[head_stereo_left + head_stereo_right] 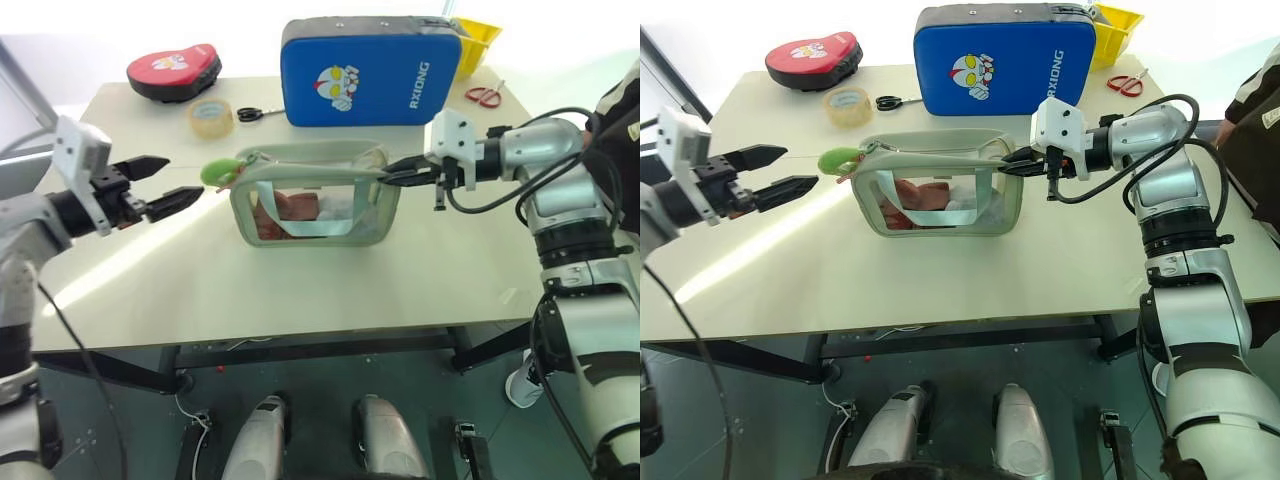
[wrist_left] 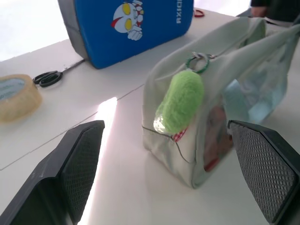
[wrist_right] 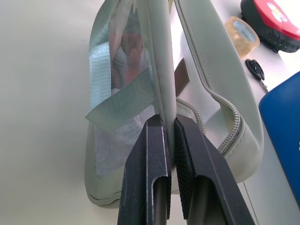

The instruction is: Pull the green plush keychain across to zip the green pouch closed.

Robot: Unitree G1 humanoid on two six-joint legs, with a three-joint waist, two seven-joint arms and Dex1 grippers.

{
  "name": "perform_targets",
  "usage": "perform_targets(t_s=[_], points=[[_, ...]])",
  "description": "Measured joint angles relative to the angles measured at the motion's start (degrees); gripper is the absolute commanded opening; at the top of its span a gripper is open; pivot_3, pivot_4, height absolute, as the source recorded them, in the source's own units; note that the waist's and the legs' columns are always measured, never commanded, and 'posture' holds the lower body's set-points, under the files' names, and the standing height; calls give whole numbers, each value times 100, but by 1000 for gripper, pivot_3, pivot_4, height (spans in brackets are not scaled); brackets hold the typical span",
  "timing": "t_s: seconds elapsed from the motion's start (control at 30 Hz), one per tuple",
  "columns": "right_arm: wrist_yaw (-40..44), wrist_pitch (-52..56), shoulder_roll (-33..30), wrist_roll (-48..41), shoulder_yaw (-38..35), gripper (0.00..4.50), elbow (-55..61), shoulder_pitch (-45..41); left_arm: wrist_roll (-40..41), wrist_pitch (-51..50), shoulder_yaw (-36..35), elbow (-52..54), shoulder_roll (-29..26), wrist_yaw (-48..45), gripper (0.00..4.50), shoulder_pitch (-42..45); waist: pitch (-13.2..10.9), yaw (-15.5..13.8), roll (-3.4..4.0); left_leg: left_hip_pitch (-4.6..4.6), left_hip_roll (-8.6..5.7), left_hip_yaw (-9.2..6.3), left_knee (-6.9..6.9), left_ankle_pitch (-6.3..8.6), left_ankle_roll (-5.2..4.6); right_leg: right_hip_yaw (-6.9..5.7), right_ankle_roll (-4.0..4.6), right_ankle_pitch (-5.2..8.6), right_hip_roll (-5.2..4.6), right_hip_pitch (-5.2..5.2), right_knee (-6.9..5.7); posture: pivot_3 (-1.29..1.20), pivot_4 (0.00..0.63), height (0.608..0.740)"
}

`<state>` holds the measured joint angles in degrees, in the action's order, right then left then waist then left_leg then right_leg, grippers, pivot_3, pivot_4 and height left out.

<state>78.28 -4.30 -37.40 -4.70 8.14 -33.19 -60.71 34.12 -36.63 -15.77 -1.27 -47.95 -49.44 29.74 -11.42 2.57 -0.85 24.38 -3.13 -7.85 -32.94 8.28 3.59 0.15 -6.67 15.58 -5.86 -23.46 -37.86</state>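
The green pouch [image 1: 310,205] stands in the middle of the table with its top zipper open. At the pouch's left end, the green plush keychain [image 1: 218,171] hangs from the zipper pull. My left gripper [image 1: 180,178] is open just left of the keychain, not touching it. In the left wrist view the keychain [image 2: 180,101] lies ahead between the spread fingers [image 2: 79,154]. At the right end, my right gripper [image 1: 388,172] is shut on the pouch's top edge. The right wrist view shows the fingers [image 3: 152,154] pinching the fabric rim of the pouch [image 3: 126,98].
Along the back of the table are a blue cartoon case [image 1: 370,70], a red cartoon case [image 1: 173,70], a tape roll [image 1: 210,117], black scissors [image 1: 248,114], red scissors [image 1: 485,96] and a yellow bin [image 1: 478,40]. A person [image 1: 1255,110] stands at the right edge.
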Motion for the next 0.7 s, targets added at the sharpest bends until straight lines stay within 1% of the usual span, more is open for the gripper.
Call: perform_targets(t_s=[0.1,0.17,0.2,0.23,0.33,0.4,0.43,0.6,0.7], points=[[-8,7,10,1,1,39,0,0,-160,208,211,-400,197,-35,4500,238,0,7,1,-1,1,0,0,1,-1,-1,0,0,1,-1,-1,0,150,740],[-15,7,10,1,0,0,3,0,-293,380,333,-667,283,-47,3956,431,0,4,0,-1,0,1,-2,1,-1,0,0,0,1,0,-1,0,150,740],[-16,7,12,0,0,0,4,0,-348,456,349,-761,328,-52,3617,515,0,5,0,-1,0,1,-2,1,-1,0,-1,0,1,0,-1,0,150,740],[-16,8,12,0,0,0,4,0,-381,496,375,-841,333,-75,3223,585,0,7,0,-1,0,1,-2,1,-1,0,0,0,1,0,-1,0,150,740],[-17,20,13,0,1,0,7,0,-482,632,399,-951,331,-205,1615,692,0,10,0,-1,1,1,-1,1,-1,0,-1,0,1,0,-1,0,150,740],[-17,29,12,-1,0,0,19,0,-518,680,444,-1009,332,-295,646,703,0,7,0,0,1,1,-2,1,-1,0,-1,0,1,0,-1,0,150,740],[-18,29,11,-1,0,0,19,0,-538,684,468,-1020,330,-324,43,703,0,6,0,-1,0,1,-2,1,-1,0,-1,0,1,0,-1,0,150,740],[-30,29,11,-1,0,0,19,0,-618,705,551,-1030,337,-440,43,734,0,5,0,-1,0,0,-2,1,-2,0,-1,0,1,0,-1,0,150,740],[-47,29,9,-1,-2,0,20,1,-654,733,549,-1153,375,-370,43,1055,0,-1,-1,0,0,0,-4,1,-2,-1,-1,0,1,2,-1,0,150,740]])
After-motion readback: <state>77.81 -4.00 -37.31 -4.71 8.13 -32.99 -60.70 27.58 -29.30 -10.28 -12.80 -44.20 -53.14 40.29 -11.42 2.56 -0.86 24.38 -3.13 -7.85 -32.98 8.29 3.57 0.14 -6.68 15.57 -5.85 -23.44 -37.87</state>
